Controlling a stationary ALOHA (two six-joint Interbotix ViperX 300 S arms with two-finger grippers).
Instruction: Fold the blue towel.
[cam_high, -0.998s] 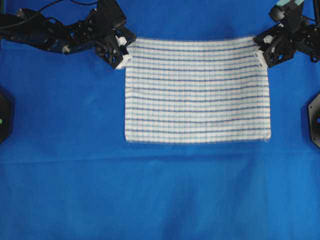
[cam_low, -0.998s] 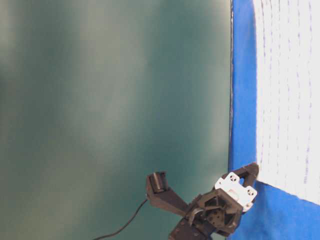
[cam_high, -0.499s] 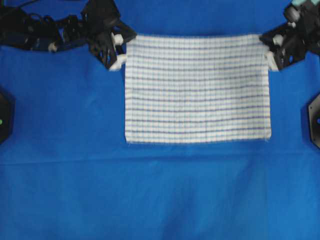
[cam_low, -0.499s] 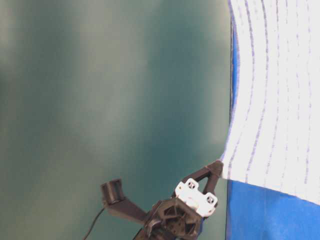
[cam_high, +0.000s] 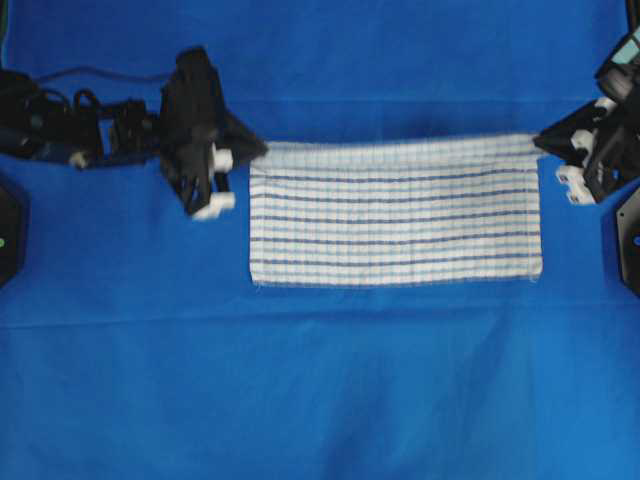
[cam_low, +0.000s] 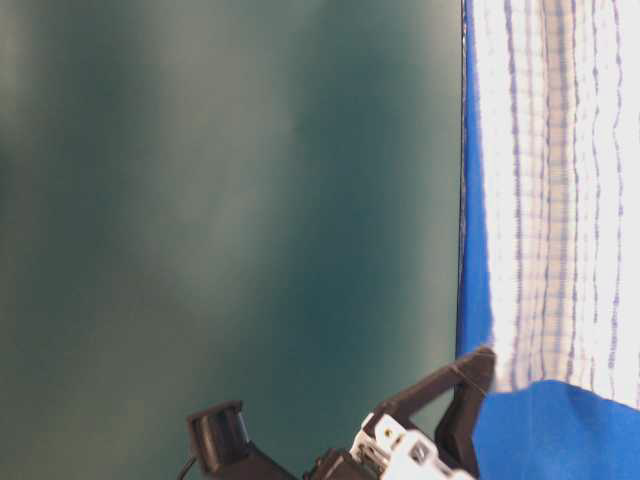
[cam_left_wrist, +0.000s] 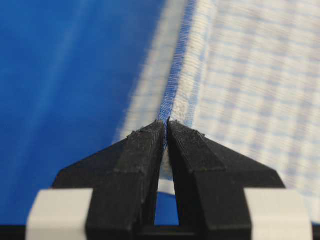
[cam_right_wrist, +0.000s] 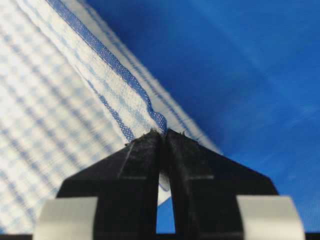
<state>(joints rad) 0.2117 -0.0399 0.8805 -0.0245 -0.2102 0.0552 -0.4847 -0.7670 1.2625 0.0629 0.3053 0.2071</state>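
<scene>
One rectangular white woven towel with thin dark-blue and light-blue stripes (cam_high: 395, 213) lies at the middle of the overhead view. One plain solid-blue cloth (cam_high: 320, 390) covers the worktop beneath it. Two black robot arms reach in, one from 9 o'clock and one from 3 o'clock, each ending in one tool: the left tool (cam_high: 252, 152) and the right tool (cam_high: 541, 142), two in all. Each tool has two black fingers (cam_left_wrist: 142, 160), four fingers together.
</scene>
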